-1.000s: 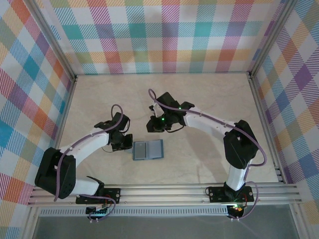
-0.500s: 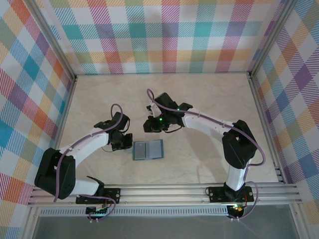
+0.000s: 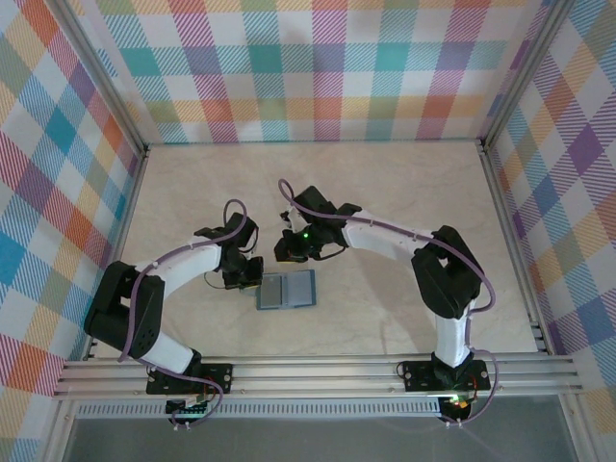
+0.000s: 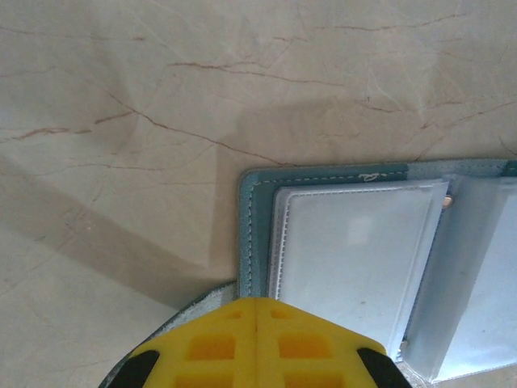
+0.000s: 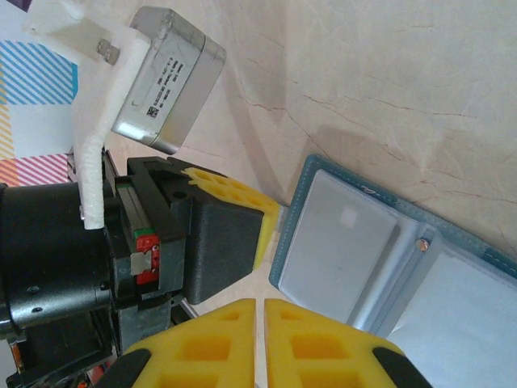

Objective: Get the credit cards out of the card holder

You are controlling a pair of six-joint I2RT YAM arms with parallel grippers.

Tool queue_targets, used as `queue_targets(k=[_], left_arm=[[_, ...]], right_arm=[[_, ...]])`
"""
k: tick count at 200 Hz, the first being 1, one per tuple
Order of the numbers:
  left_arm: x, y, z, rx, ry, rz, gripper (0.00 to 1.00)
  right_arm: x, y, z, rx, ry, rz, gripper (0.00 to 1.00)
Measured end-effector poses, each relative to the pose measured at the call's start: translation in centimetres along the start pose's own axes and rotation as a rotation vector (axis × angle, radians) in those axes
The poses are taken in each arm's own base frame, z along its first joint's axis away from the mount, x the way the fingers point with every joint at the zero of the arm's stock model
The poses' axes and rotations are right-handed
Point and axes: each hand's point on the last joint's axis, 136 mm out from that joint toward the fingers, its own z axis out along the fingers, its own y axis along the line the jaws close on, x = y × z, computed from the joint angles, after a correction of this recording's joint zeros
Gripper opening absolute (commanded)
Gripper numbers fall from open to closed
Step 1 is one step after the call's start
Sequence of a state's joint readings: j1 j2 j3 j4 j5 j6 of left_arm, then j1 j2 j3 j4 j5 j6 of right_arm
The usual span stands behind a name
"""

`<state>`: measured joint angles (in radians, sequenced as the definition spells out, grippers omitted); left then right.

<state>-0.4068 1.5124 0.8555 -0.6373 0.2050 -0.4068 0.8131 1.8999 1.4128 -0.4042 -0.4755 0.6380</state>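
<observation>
Near the middle of the table [image 3: 404, 192], looking down on the card holder [image 3: 286, 289] lying open and flat, inner pockets facing up. Making out the credit cards [image 4: 355, 259] only as one pale face behind a clear pocket on the holder's left half, and failing to count them. Losing the holder's other half past the frame edge in both wrist views.

Seeing the left gripper [image 4: 257, 315] with its yellow fingers pressing tight together, no gap between them, tips sitting at the holder's left edge by a corner. Noticing a grey-teal sliver poking out beneath those fingers, too hidden for judging a pinch on it.

Seeing the right gripper [image 5: 260, 315] with fingers nearly meeting, just a thin slit between and nothing in it, hanging above the pocket side without touching.

From overhead, placing the left fingertips right against the holder's left edge, and the right ones near its far-left corner, apart from it.
</observation>
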Motion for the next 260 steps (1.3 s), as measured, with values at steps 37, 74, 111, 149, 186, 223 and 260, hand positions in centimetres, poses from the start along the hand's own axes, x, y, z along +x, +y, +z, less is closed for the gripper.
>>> queue_targets(k=[37,74,111,149,186,223,260], left_arm=[[-0.1,-0.6,0.0,0.030,0.000,0.003,0.00],[-0.1,-0.7,0.3,0.047,-0.005,-0.002,0.00],[0.6,0.0,0.6,0.031,0.003,-0.013,0.00],[0.9,0.3,1.1,0.032,0.003,-0.023,0.00],[1.3,0.6,1.5,0.034,0.009,-0.029,0.00],[1.4,0.6,1.6,0.057,-0.002,-0.049,0.00],[1.5,0.2,1.8,0.108,-0.020,-0.083,0.00]], right_arm=[[0.0,0.0,0.6,-0.010,0.006,0.023,0.12],[0.6,-0.5,2.3,-0.007,0.037,0.049,0.12],[1.7,-0.3,3.9,-0.009,0.069,0.061,0.12],[2.7,-0.8,5.4,0.006,0.100,0.094,0.07],[3.5,-1.5,6.6,0.023,0.125,0.135,0.06],[3.6,-1.3,7.2,0.020,0.120,0.147,0.05],[4.6,-2.3,8.6,0.035,0.142,0.180,0.05]])
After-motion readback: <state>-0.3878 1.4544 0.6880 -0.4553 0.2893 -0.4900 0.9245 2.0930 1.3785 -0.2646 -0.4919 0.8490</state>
